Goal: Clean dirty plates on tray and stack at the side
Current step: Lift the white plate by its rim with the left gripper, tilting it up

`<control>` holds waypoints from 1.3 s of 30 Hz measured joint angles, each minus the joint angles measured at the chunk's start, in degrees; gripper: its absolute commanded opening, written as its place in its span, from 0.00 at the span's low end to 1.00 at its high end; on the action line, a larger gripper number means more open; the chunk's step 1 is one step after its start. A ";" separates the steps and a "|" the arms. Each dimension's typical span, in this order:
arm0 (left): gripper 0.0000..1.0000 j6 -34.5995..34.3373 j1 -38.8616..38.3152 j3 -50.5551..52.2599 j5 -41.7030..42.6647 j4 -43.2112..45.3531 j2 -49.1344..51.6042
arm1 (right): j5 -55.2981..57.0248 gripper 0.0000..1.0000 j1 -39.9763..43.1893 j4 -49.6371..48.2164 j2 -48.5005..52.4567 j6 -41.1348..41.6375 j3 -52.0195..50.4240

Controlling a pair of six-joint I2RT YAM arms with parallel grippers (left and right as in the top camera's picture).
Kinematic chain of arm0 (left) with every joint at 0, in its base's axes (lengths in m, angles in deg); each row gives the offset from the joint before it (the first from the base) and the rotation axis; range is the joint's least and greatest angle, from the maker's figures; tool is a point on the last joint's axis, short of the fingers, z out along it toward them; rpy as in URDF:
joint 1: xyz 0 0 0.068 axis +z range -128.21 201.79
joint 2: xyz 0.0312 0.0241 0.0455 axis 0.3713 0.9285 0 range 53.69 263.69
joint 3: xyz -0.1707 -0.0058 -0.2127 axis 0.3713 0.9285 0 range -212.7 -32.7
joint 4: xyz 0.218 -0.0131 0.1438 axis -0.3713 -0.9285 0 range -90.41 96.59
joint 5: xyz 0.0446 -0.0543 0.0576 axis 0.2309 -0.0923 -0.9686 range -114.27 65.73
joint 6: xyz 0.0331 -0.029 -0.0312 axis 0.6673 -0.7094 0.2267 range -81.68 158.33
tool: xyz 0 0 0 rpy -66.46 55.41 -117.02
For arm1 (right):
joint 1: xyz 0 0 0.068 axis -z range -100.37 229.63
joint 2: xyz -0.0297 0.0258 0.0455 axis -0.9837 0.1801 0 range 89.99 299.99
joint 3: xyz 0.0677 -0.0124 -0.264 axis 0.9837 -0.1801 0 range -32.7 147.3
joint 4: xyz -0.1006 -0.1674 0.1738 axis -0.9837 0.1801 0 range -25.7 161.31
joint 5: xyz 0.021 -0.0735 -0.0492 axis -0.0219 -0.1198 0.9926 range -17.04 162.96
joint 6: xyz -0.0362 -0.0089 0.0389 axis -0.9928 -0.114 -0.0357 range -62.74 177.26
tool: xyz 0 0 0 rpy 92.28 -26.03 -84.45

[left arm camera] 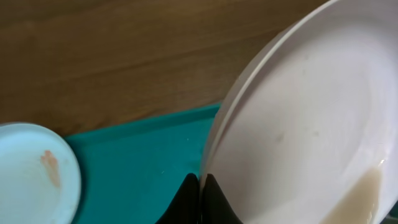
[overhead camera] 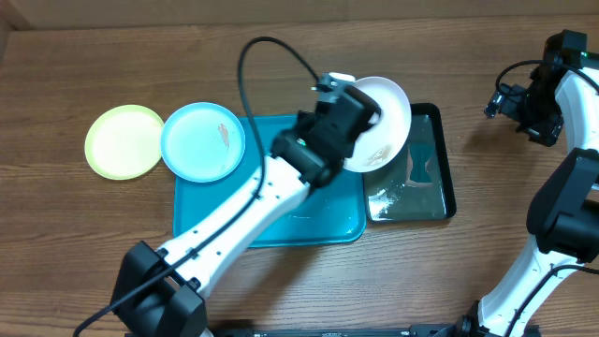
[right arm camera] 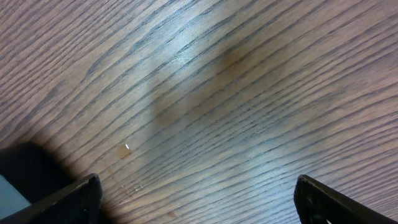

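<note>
Overhead, we see the left gripper (overhead camera: 367,114) clamped on the round white plastic plate (overhead camera: 393,105), tilting it just right of the large turquoise rectangular plastic tray (overhead camera: 309,225), over a narrow glossy black tray (overhead camera: 447,168). A light blue round plate (overhead camera: 201,140) overlaps the turquoise tray's left rim, and a yellow-green round plate (overhead camera: 122,140) lies further left. The left wrist shows an orange smear (left arm camera: 50,167) on the blue plate. The right wrist shows the right gripper (right arm camera: 196,186) spread wide, empty. We judge the cleaning barely midway, with nothing stacked.
</note>
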 measured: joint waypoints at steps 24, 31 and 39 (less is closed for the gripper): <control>0.04 50.10 -23.21 -0.22 -43.19 42.58 0.00 | -0.02 1.00 -0.02 0.00 0.00 -0.02 0.00; 0.04 57.31 -24.20 -0.26 -45.24 47.25 0.00 | 0.00 1.00 -0.02 0.04 0.00 0.00 0.00; 0.04 57.75 -24.20 -0.26 -45.75 46.18 0.00 | 0.00 1.00 0.00 0.07 0.00 0.00 0.00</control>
